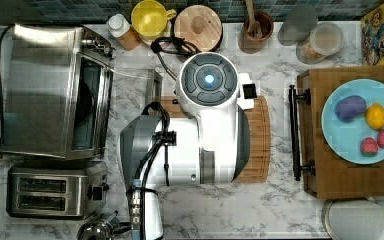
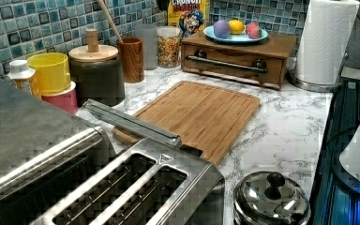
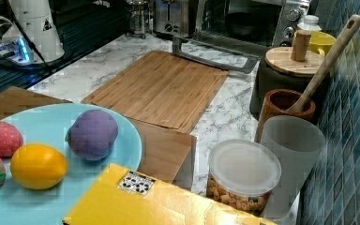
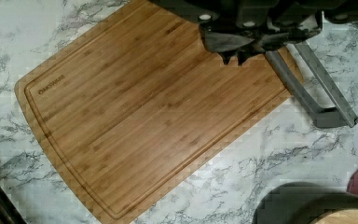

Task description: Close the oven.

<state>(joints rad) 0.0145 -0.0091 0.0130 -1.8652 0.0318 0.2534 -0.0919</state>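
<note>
Right under the wrist camera we see the gripper (image 4: 235, 58), its two tips pressed together and holding nothing, above the cutting board (image 4: 144, 107). The oven (image 1: 55, 90) sits at the top view's left, door (image 3: 215, 54) dropped open. The right view shows its dark inside; the left view shows the toaster (image 2: 136, 192) close up.

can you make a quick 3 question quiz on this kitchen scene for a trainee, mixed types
1. True or false: the oven door is already shut.
2. What does the door's handle overlap? A) cutting board B) toaster C) plate
3. Fill in: the gripper hangs above the ____.

Key
1. False; the door lies dropped open.
2. A
3. Cutting board, near the handle.
</note>
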